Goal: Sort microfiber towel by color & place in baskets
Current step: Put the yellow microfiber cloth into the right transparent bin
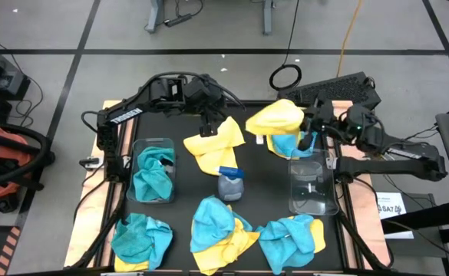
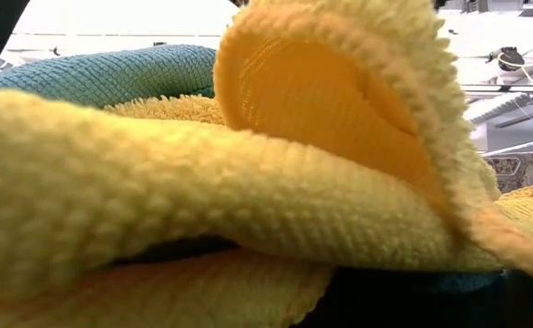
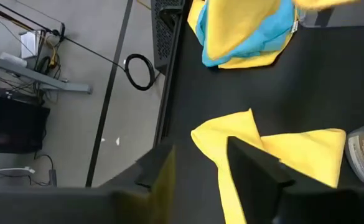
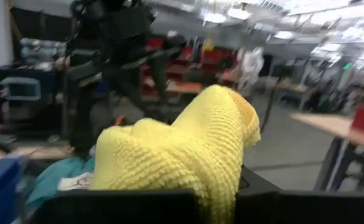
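Note:
My right gripper (image 1: 310,129) is at the table's far right, shut on a yellow towel (image 1: 274,116) that bulges up in front of its fingers in the right wrist view (image 4: 188,149). A teal towel (image 1: 289,144) shows under that yellow one. My left gripper (image 1: 208,123) is open over the far edge of a flat yellow towel (image 1: 216,142); its fingers hang high above it (image 3: 231,134). The left clear basket (image 1: 136,146) holds a teal towel (image 1: 153,175). The right clear basket (image 1: 313,185) holds no towel. My right gripper pinches the yellow towel (image 4: 213,186) between its two fingers, coming level from the table's right side. The cloth is bunched in several layers and rises in a hump beyond the fingers. The fingers themselves hide the exact spot. Whether it also grips the teal towel cannot be told.
A grey spray bottle with a blue top (image 1: 230,184) stands mid-table between the baskets. Three heaps lie along the near edge: teal (image 1: 140,239), teal on yellow (image 1: 220,226), teal with yellow (image 1: 293,238). In the low view a yellow towel (image 2: 248,182) fills the picture.

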